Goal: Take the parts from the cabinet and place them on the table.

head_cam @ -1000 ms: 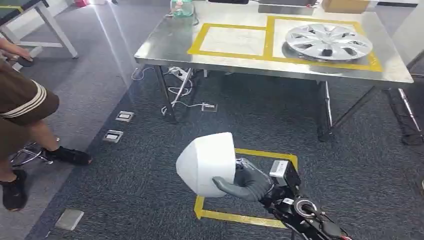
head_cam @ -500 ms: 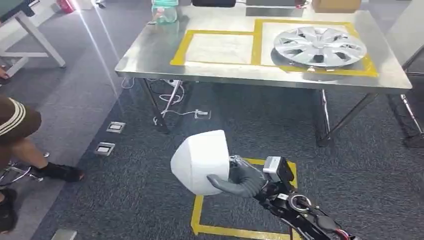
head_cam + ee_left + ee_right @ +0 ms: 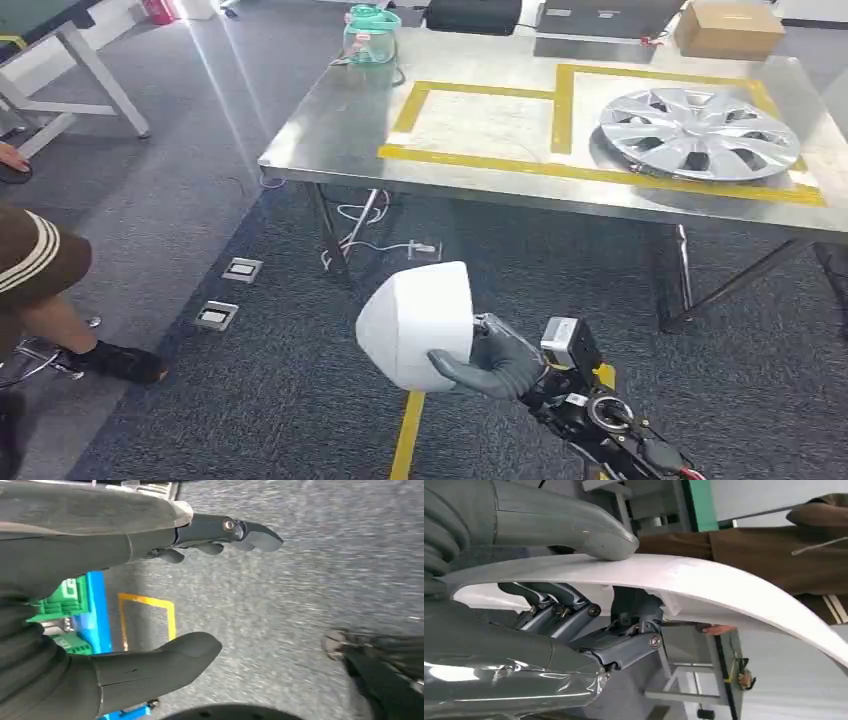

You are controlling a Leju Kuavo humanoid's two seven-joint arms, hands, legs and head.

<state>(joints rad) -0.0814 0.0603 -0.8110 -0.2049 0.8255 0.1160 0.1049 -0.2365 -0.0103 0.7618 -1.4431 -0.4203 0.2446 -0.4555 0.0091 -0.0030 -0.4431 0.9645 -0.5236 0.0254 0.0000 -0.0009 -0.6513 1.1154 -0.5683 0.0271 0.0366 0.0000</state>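
One white part [image 3: 415, 325] sits clamped in the right hand [image 3: 495, 365], thumb across its outer face and fingers behind it, held above the grey carpet short of the steel tabletop [image 3: 340, 140]. On the tabletop, a silver hubcap [image 3: 697, 132] lies inside yellow tape. Left hand [image 3: 100, 615] is spread, holding nothing.

A steel table [image 3: 340, 140] stands on grey carpet [image 3: 250, 390], its top marked with yellow tape [image 3: 480, 160] into two adjoining rectangles. A silver wheel cover [image 3: 698, 132] lies flat inside the right-hand rectangle. A green-lidded jar [image 3: 371, 35] stands at the far left corner, a cardboard box [image 3: 729, 29] at the far right, with dark cases [image 3: 473, 15] between them along the far edge. Floor sockets [image 3: 230, 292] sit in the carpet, and white cables [image 3: 365, 232] trail under the table.
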